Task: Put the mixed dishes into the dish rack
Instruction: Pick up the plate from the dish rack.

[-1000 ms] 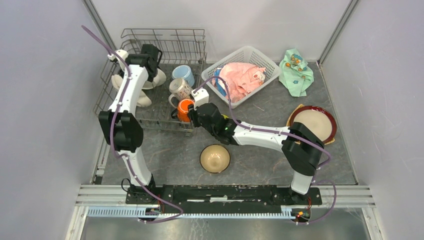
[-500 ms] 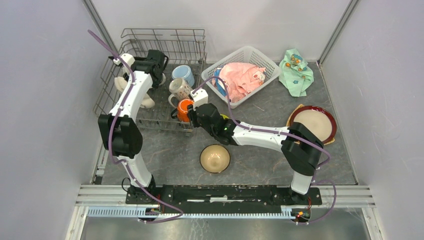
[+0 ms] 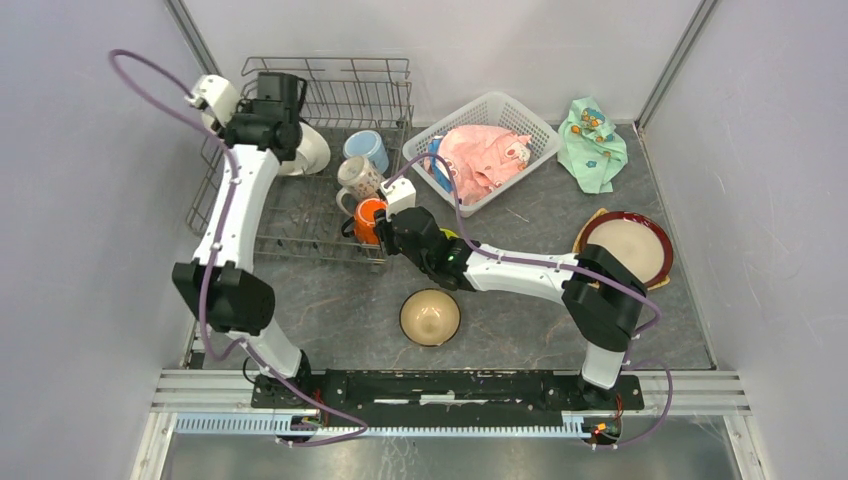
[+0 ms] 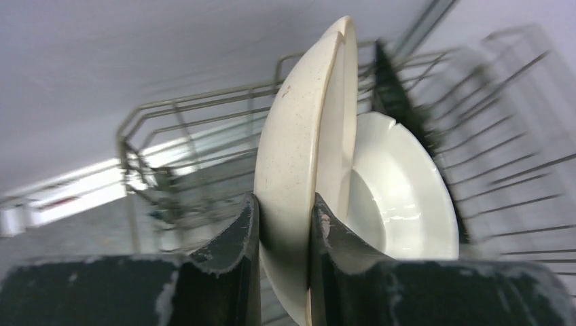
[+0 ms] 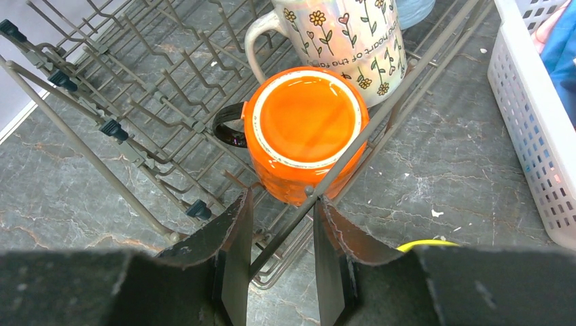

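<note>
My left gripper (image 3: 288, 132) is at the back left of the dish rack (image 3: 330, 75). It is shut on the rim of a cream plate (image 4: 306, 129), held on edge. A white plate (image 4: 401, 197) stands just behind it among the tines. An orange mug (image 5: 306, 129) sits upside down at the rack's front right corner, next to a patterned mug (image 5: 346, 34) and a light-blue mug (image 3: 367, 150). My right gripper (image 5: 282, 210) grips the rack's rail at the front right corner, beside the orange mug.
A tan bowl (image 3: 430, 317) sits on the table in front of the right arm. A red-rimmed plate (image 3: 627, 247) lies on a tan square plate at the right. The white lattice basket (image 3: 520, 115) holds a pink cloth (image 3: 480, 160). A mint cloth (image 3: 592, 143) lies to the right of it.
My left arm has lifted the cream plate from the rack's left side and swung it toward the back left corner. The right arm has not moved.
</note>
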Controlling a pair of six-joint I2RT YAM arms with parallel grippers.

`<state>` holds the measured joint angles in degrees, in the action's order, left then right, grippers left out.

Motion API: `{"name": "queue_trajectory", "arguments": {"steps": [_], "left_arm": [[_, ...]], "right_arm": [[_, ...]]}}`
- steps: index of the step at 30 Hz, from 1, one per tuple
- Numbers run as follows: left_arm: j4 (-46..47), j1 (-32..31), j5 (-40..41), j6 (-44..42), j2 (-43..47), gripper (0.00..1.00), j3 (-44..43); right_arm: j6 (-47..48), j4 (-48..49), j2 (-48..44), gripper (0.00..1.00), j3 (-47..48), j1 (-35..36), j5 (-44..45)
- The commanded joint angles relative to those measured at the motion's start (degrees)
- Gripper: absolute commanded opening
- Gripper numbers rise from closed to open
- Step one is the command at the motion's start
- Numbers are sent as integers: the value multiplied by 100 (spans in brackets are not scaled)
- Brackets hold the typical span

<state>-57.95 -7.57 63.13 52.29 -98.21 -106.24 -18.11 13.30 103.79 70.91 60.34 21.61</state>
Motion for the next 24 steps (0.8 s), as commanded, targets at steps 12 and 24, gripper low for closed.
{"name": "queue_trajectory", "arguments": {"steps": [12, 24], "left_arm": [[1596, 300, -1432, 2457, 831, 2, -779], [1260, 300, -967, 1452, 1232, 2, -775]], "right_arm": [[809, -360, 444, 0, -208, 483, -1658], [827, -391, 441, 0, -167, 487, -1660]]}}
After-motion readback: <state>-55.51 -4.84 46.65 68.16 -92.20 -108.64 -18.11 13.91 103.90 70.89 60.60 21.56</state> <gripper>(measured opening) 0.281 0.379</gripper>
